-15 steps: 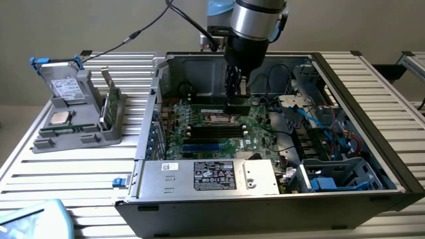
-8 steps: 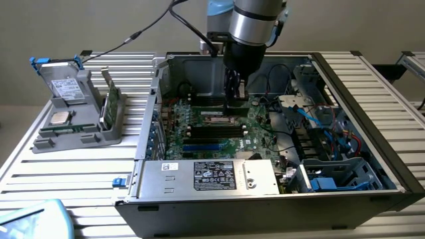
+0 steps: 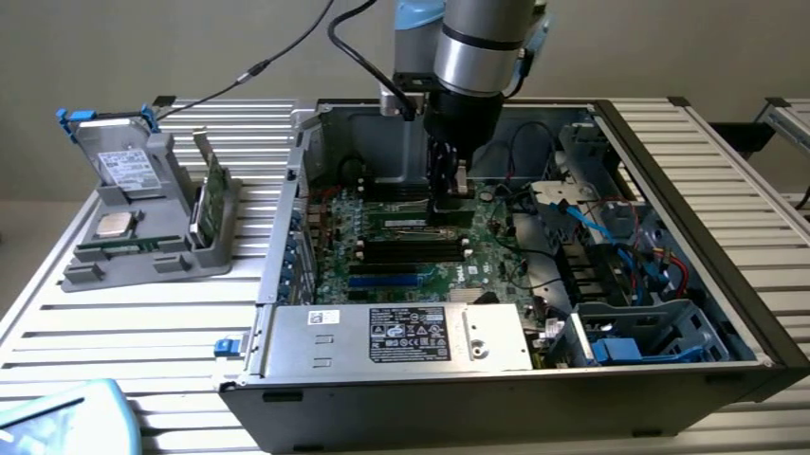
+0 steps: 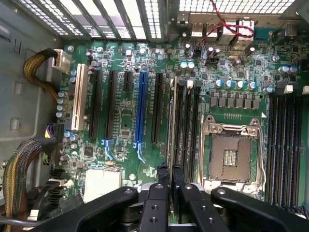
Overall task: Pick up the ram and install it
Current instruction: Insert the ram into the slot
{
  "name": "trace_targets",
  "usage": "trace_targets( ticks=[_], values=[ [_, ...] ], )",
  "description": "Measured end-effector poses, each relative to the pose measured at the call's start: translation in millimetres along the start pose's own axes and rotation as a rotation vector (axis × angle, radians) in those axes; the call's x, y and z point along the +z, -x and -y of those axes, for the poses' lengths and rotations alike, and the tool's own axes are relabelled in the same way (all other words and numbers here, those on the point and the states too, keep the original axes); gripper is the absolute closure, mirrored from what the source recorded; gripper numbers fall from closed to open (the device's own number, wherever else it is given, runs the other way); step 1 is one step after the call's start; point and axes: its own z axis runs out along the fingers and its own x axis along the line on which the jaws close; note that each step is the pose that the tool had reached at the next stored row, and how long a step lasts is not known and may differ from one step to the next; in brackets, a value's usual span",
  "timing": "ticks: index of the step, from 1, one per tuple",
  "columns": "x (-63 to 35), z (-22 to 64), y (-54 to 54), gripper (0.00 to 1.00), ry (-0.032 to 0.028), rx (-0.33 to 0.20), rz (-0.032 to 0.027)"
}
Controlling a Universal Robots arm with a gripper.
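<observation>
Slatted metal table (image 3: 152, 322) under a pale wall. At the exterior view's left, grey fixture (image 3: 152, 256) carrying a hard drive (image 3: 127, 169), a square processor chip (image 3: 117, 225) and an upright green card (image 3: 215, 194), all well apart from the work. Next along, open computer case (image 3: 506, 408) lying on its side, motherboard (image 3: 379, 261) facing up, labelled power supply (image 3: 405, 336) across the near edge.

Over the board's middle, gripper (image 3: 449, 194) reaching straight down inside the case, clamped on the ram (image 4: 172, 121), fingers (image 4: 164, 175) pressed close against its two flat faces. Held edge-on beneath the wrist, long axis parallel to the black memory slots (image 4: 186, 125). Lined up with the outermost slot of that bank, between a black expansion slot (image 4: 157, 106) and the empty processor socket (image 4: 231, 157). Lower edge still above the slots; not yet seated. Judged as the installing part of the task, not the picking. Small capacitors (image 4: 187, 64) just beyond the slot's far end, none across the slot itself.

At the exterior view's right, loose blue cables (image 3: 605, 223) and a drive cage (image 3: 639, 332), apart from the gripper.
</observation>
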Motion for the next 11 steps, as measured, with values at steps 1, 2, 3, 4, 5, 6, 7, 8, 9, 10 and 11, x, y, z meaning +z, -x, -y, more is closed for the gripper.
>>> trace_targets(
  ticks=[1, 2, 3, 4, 5, 6, 7, 8, 9, 10, 11],
  values=[
    [1.2, -0.4, 0.2, 0.86, -0.003, -0.002, -0.0007],
    [2.6, -1.1, 0.4, 0.86, -0.0058, -0.002, -0.001],
    [4.1, -2.3, 0.6, 0.86, -0.0083, -0.002, -0.0013],
    [5.8, -3.8, 1.0, 0.86, -0.0109, -0.002, -0.0014],
    [7.3, -5.1, 1.3, 0.86, -0.013, -0.002, -0.0016],
    [9.0, -6.4, 1.7, 0.86, -0.0156, -0.001, -0.0017],
    [10.5, -7.6, 2.2, 0.86, -0.0181, -0.001, -0.002],
    [11.9, -8.6, 2.6, 0.86, -0.0208, -0.001, -0.0023],
    [13.3, -9.3, 3.0, 0.86, -0.0238, -0.001, -0.0026],
    [14.7, -9.6, 3.3, 0.86, -0.0264, 0.0, -0.0029],
    [16.0, -9.4, 3.4, 0.86, -0.0284, 0.0, -0.0033]
  ],
)
